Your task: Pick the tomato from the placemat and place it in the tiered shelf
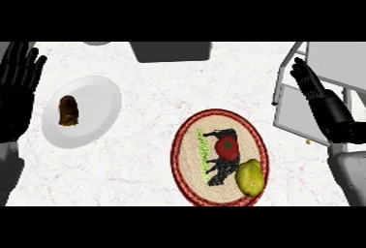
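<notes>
A: Item one, the tomato (227, 146)?
B: Red, lying on the round placemat (187, 145), near centre-right of the marble counter (143, 169). A yellow-green fruit (250, 178) lies just beside it, nearer and to the right, on the same mat.
A: The tiered shelf (300, 114)?
B: Grey-framed, far right, well apart from the mat.
A: Hands?
B: Right hand (314, 87) over the shelf, fingers straight, holding nothing. Left hand (18, 92) at the left edge, fingers up and straight, resting, holding nothing.
A: Other stock?
B: White plate (97, 99) at left with a brown food item (68, 110) on it; a grey object (172, 51) at the far edge.
</notes>
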{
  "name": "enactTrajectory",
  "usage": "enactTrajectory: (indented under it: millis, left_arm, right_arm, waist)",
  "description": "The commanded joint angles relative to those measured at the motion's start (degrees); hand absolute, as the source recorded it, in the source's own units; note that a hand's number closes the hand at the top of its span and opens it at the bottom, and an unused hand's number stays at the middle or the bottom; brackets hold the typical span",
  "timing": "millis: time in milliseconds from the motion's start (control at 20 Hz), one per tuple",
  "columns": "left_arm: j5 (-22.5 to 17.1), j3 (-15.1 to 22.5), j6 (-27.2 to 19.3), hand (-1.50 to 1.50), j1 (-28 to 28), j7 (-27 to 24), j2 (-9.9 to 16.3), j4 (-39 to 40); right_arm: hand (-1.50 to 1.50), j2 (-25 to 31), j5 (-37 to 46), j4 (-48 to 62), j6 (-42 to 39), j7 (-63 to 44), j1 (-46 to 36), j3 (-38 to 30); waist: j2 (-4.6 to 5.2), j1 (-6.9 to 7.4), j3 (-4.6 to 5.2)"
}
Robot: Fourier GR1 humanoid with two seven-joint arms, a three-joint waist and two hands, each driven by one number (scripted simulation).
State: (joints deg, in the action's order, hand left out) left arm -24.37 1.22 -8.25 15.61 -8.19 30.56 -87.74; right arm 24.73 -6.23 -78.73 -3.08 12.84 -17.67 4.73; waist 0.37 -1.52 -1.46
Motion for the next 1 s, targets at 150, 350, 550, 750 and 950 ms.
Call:
enactTrajectory:
  millis: [150, 350, 550, 750, 950]
  left_arm:
    - [0.11, 2.74, -2.3, 0.0, -10.37, 8.66, -1.42, 8.32]
    - [-2.13, 3.38, -3.64, 0.0, -15.82, 13.07, -3.86, 11.48]
    - [-2.14, 5.45, -2.85, 0.0, -18.7, 14.72, -5.17, 12.9]
    - [-1.35, 7.84, -3.07, 0.0, -16.44, 18.0, -6.06, 11.48]
    - [-0.04, 9.05, -3.18, 0.0, -14.41, 17.55, -7.79, 13.3]
  right_arm:
    - [1.5, -3.02, 6.26, -3.66, 22.77, -3.42, 9.37, -8.53]
    - [1.5, -1.52, 9.88, 5.12, 32.62, -13.12, 21.68, -14.94]
    - [-1.5, -16.32, 9.32, -2.53, 44.91, -10.9, 30.38, -13.73]
    - [-1.5, -21.43, 17.11, -17.95, 48.4, -11.61, 42.7, -3.25]
    - [-1.5, -24.36, 24.85, -27.92, 48.35, -15.99, 52.34, 9.02]
  waist:
    - [-0.95, -4.5, 1.83]
    - [0.55, -9.23, 2.25]
    - [-1.08, -5.25, 1.74]
    - [-0.93, -2.44, 1.82]
    - [-0.39, -0.52, 1.77]
